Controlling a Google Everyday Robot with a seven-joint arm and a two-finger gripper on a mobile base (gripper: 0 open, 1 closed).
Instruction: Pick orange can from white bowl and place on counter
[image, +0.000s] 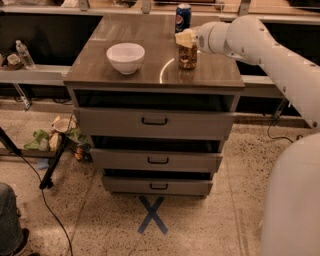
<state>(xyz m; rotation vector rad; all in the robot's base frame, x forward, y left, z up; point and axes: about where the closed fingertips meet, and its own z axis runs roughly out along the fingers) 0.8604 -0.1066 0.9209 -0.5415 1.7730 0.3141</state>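
The orange can (187, 57) stands upright on the counter (212, 75), right of centre, beside the thin white curved line. My gripper (184, 38) comes in from the right and is opening over the can's top. The white bowl (125, 56) sits empty on the counter's left half, well apart from the can.
A blue Pepsi can (183, 17) stands at the counter's back edge, just behind the orange can. The cabinet's three drawers (154, 121) sit slightly open. A blue X (151, 215) marks the floor. A water bottle (24, 54), bags (55, 140) and a cabled stand are at the left.
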